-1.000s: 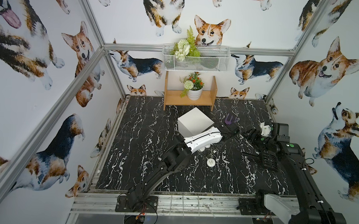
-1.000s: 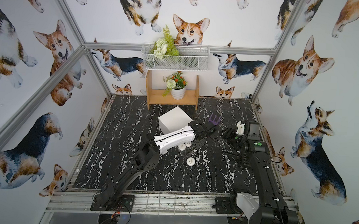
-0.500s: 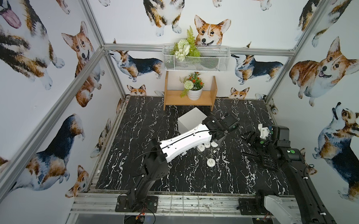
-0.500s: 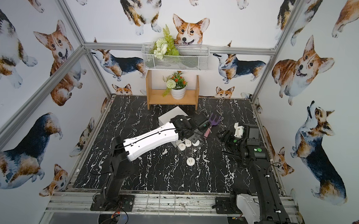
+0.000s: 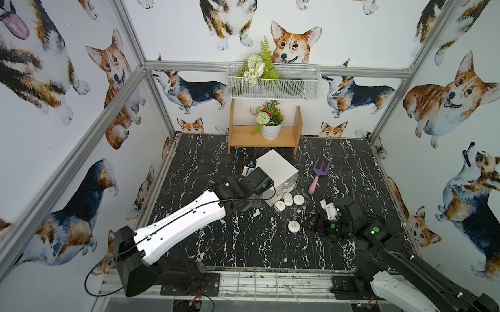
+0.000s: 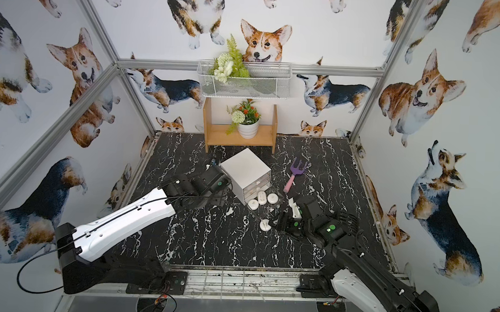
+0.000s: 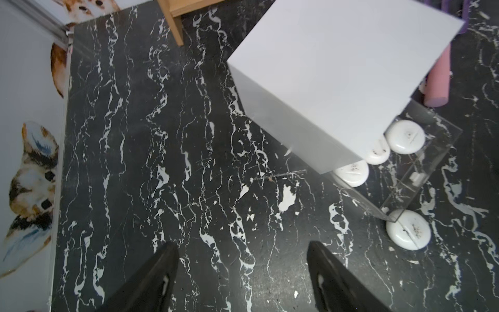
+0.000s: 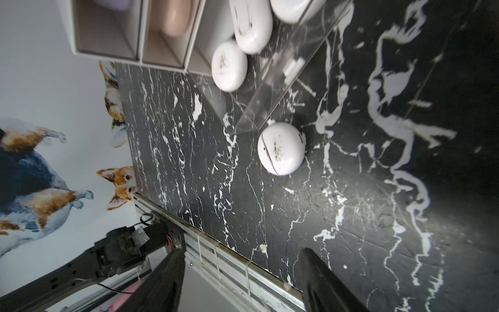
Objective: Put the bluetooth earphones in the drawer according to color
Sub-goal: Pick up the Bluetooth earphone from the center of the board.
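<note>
The left arm (image 5: 180,226) stretches forward beside the drawer (image 5: 274,168), its left gripper (image 7: 241,245) spread wide and empty. The right gripper (image 8: 240,251), likewise spread, faces a loose white earphone case (image 8: 280,148).

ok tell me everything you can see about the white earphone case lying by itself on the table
The white earphone case is a smooth, glossy, rounded pebble, plastic by its look, with a thin dark seam and a faint speckled mark on the lid. It looks closed and lies flat on the black marble table, outside the cabinet, right by the front corner of the pulled-out clear tray; whether they touch cannot be told. The open right claw faces it without touching.
</note>
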